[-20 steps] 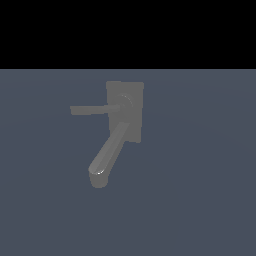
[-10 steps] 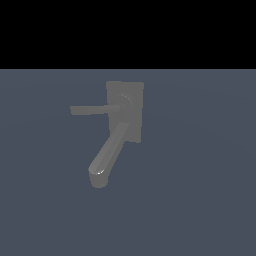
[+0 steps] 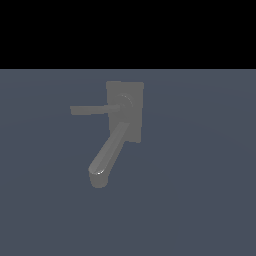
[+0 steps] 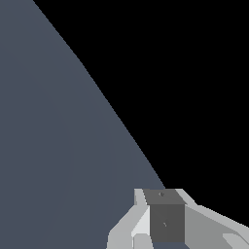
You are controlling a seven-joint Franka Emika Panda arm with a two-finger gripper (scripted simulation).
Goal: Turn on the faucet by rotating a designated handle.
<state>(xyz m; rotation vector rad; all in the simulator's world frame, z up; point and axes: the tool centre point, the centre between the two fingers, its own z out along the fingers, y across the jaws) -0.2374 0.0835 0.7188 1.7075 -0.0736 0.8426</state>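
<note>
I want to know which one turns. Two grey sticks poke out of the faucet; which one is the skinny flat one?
The handle, the thin flat bar pointing toward the exterior view's left. The spout is thick, rounded and slants downward.

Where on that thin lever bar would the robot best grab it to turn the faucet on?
Probably near the free tip of the handle, away from its round hub. The bar is thin and flat, so fingers could close across it from above, clear of the thick spout.
</note>
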